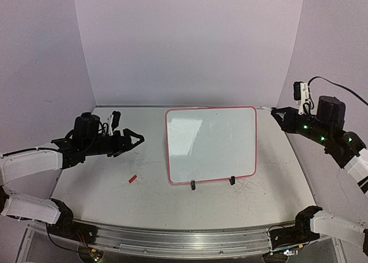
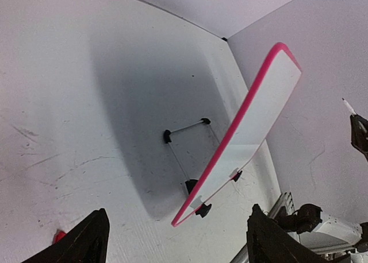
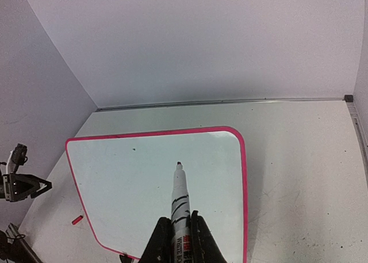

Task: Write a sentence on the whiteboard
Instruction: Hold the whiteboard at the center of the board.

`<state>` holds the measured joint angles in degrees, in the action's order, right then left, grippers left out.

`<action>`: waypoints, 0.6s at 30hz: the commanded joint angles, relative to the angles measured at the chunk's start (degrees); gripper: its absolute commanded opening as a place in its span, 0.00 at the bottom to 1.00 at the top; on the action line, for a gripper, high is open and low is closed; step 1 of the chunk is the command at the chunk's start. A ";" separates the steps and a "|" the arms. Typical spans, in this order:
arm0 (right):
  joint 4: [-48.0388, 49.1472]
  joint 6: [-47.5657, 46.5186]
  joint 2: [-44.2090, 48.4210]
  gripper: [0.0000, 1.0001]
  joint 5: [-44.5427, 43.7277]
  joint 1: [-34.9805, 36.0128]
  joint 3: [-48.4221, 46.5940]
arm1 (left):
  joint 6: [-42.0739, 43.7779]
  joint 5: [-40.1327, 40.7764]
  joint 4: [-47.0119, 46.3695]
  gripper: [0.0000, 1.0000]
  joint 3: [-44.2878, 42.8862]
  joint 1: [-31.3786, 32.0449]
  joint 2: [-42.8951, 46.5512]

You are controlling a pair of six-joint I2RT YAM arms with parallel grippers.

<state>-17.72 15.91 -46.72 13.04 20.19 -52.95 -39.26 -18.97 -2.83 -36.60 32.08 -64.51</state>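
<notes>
The whiteboard (image 1: 213, 145), glossy white with a pink-red rim, stands tilted on its black feet at the table's middle. Its face (image 3: 132, 182) is blank white; the sentence is not in view. My right gripper (image 3: 180, 231) is shut on a white marker (image 3: 180, 194) with black stripes. The uncapped tip hangs just off the board's right edge, apart from it. My left gripper (image 1: 138, 139) hovers left of the board, open and empty. In the left wrist view its fingers (image 2: 86, 240) stand wide apart, and the whiteboard (image 2: 259, 119) shows edge-on.
A small red cap (image 1: 133, 179) lies on the table left of the board's front corner, below my left gripper. The red cap (image 2: 59, 236) shows beside my left finger in the left wrist view. A metal rail (image 1: 184, 237) runs along the near edge. White walls close in behind and at both sides.
</notes>
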 commanded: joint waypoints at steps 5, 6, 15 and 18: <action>0.77 2.57 -1.44 0.00 -2.39 9.91 -3.34 | 0.39 -11.14 -14.40 0.82 -3.71 0.44 -8.54; 0.95 3.02 -2.62 0.00 -4.76 12.64 -3.65 | 0.36 -11.00 -14.95 0.82 -4.14 0.63 -9.44; 7.37 5.30 -16.35 0.00 -11.07 27.07 -6.71 | -2.90 -10.17 -22.44 0.82 -4.23 1.93 -15.58; 10.65 3.43 -17.85 0.00 -9.35 28.94 -6.22 | -3.49 -12.12 -24.77 0.80 -4.92 2.77 -18.79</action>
<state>-13.53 20.35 -63.79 4.27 47.09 -56.90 -41.20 -28.05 -20.71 -38.98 33.70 -80.08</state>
